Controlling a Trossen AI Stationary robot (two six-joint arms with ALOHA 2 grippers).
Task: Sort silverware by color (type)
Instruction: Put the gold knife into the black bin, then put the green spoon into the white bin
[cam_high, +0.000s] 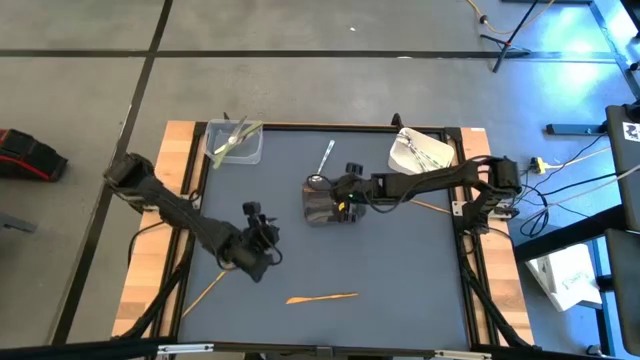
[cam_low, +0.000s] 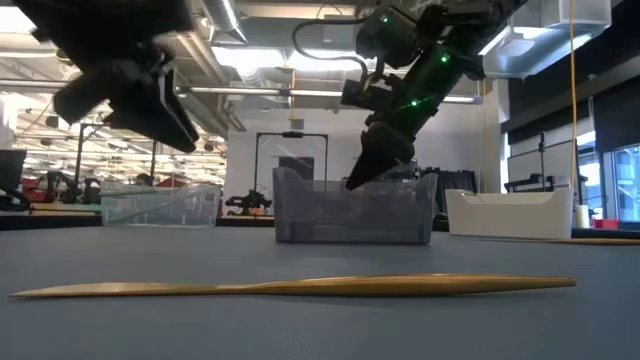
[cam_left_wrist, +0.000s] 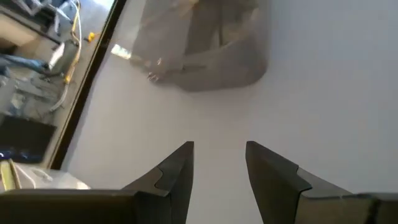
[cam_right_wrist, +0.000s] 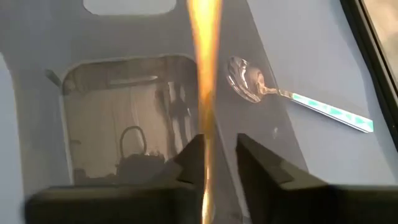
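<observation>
My right gripper (cam_high: 343, 203) points down over the dark grey container (cam_high: 320, 207). Its fingers stand apart. A blurred orange utensil (cam_right_wrist: 204, 93) runs lengthwise between them, close beside one finger (cam_right_wrist: 193, 163) and with a gap to the other. My left gripper (cam_high: 262, 240) is open and empty above the mat at the near left. An orange utensil (cam_high: 322, 297) lies flat near the front edge, and another (cam_high: 205, 290) lies at the left edge. A silver spoon (cam_high: 325, 160) lies beyond the grey container. Olive-green utensils lie in the clear container (cam_high: 235, 142). My right gripper has the orange utensil (cam_right_wrist: 205, 134) between its parted fingers, lying along them. It is next to one finger, but I cannot tell whether it touches it. The other finger stands clear of it. The gripper points down into the grey container (cam_low: 350, 210).
A white container (cam_high: 420, 150) stands at the far right corner. Another orange utensil (cam_high: 432, 207) lies under the right arm. A black frame borders the mat, with wooden boards outside it. Open mat lies between the grey container and the front edge.
</observation>
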